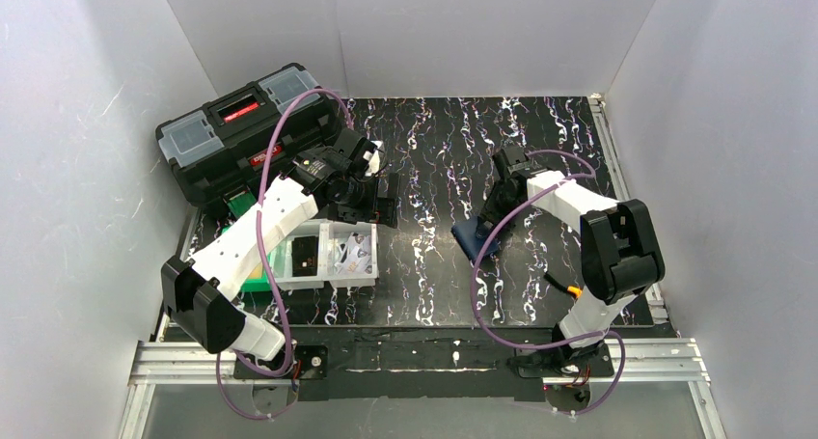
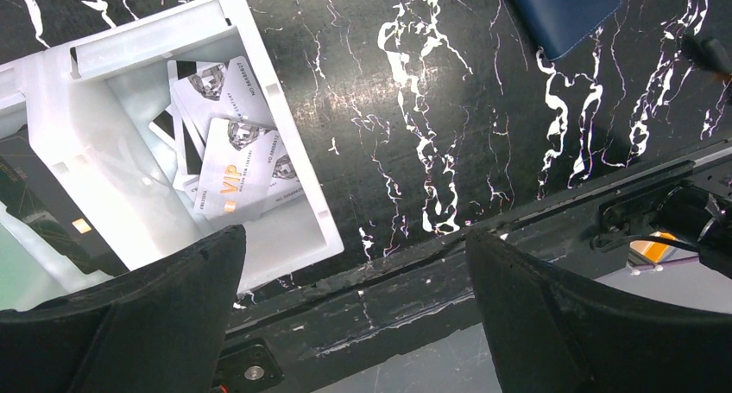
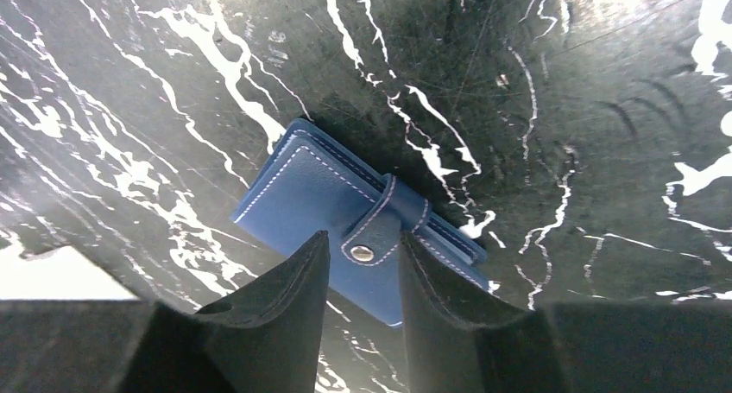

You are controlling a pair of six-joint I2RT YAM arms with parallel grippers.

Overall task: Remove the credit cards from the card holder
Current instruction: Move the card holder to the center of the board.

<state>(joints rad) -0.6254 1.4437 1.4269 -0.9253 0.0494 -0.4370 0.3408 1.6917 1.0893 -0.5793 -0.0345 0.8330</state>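
Note:
The card holder (image 3: 311,194) is a navy-blue wallet lying flat on the black marbled table, folded shut with its snap strap fastened. It also shows right of centre in the top view (image 1: 473,238) and at the upper edge of the left wrist view (image 2: 561,9). My right gripper (image 3: 364,237) (image 1: 490,215) hovers just over it, open a little, one finger on each side of the strap's snap end. My left gripper (image 2: 354,237) (image 1: 371,193) is wide open and empty near the white tray. The credit cards lie in the white tray.
A white divided tray (image 2: 292,142) (image 1: 333,283) holds several white printed slips (image 2: 233,164). A black toolbox (image 1: 246,130) stands at the back left. A green item (image 1: 259,277) lies left of the tray. Metal rails (image 1: 415,362) line the near edge.

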